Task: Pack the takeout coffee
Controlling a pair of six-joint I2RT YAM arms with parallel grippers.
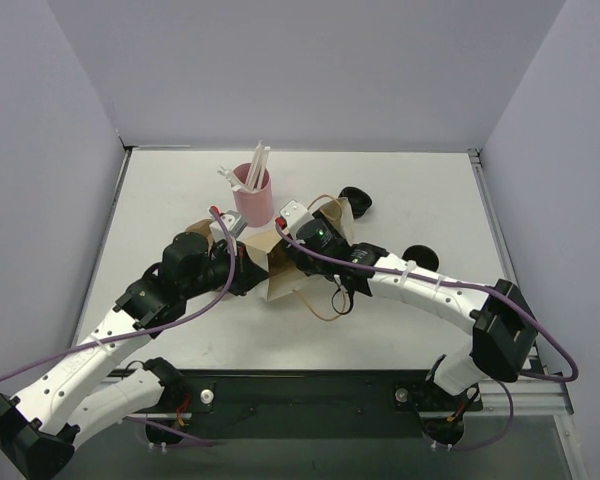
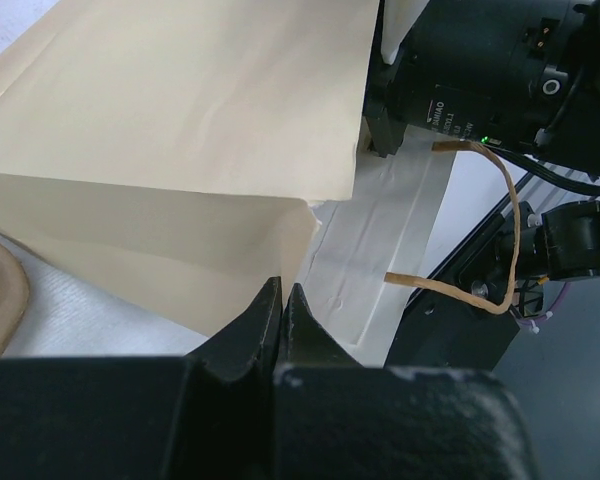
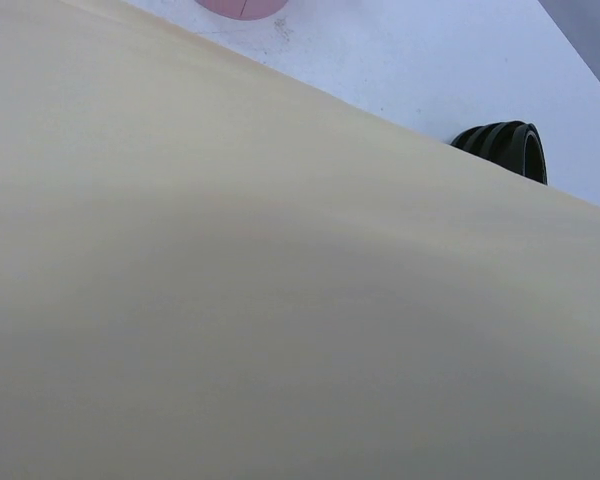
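Bag (image 1: 278,278) lay on its side mid-table (image 1: 430,190), between the two arms and just in front of the pink cup (image 1: 252,197), which held white sticks. Left gripper (image 1: 242,272) was at the bag's left side. In the left wrist view its fingers (image 2: 255,325) were pressed together, and the cream panel's lower edge ran straight into the seam between them, so it looked like a pinch on the bag's edge. Same view showed a brown handle (image 2: 505,230) looping off the bag's white outer face, with the right arm's black wrist body just beyond it.

Right gripper (image 1: 292,232) was at the middle of the bag. Its fingertips were hidden by paper in the top view, and bag paper filled nearly the whole right wrist view, so I couldn't tell what the half-open jaws were closing on.

Two black lids were on the table right of the bag: one (image 1: 356,200) near the back, one (image 1: 420,257) closer to the right forearm. The back one sat right up against the bag.
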